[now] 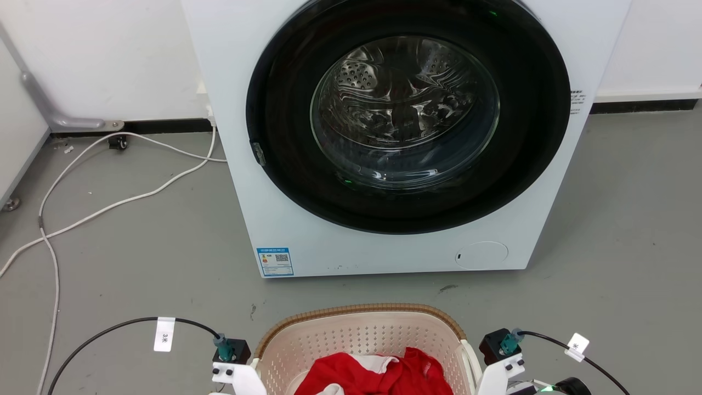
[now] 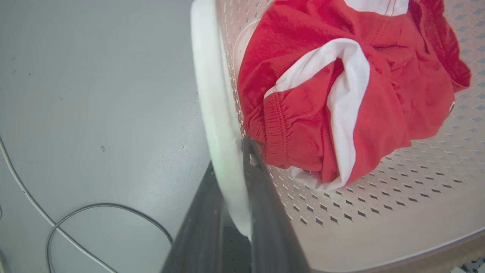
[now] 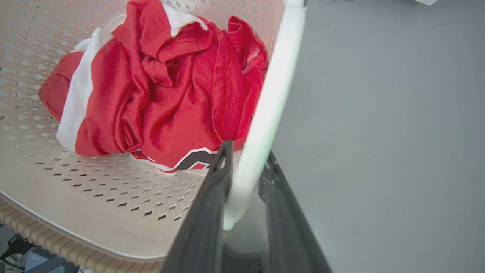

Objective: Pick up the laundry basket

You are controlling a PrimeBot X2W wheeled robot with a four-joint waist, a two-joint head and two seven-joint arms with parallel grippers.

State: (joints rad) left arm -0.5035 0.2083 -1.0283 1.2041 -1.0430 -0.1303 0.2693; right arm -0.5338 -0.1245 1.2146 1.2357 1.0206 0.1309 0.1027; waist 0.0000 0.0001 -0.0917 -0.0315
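The laundry basket (image 1: 362, 334) sits at the bottom middle of the head view, cream with perforated walls and a brown woven-look rim (image 1: 356, 311). A crumpled red and white garment (image 1: 384, 376) lies inside it. In the left wrist view my left gripper (image 2: 229, 155) is shut on the white side handle (image 2: 210, 94), one dark finger on each side. Likewise my right gripper (image 3: 248, 151) is shut on the opposite white handle (image 3: 276, 76). The garment (image 2: 333, 94) (image 3: 163, 87) rests on the basket floor, close to both inner fingers.
A white washing machine (image 1: 263, 164) with its round dark door (image 1: 406, 115) shut stands just beyond the basket. White cables (image 1: 109, 206) trail over the grey floor at the left. Black cables (image 1: 109, 329) run from both wrists. Bare floor lies on either side of the basket.
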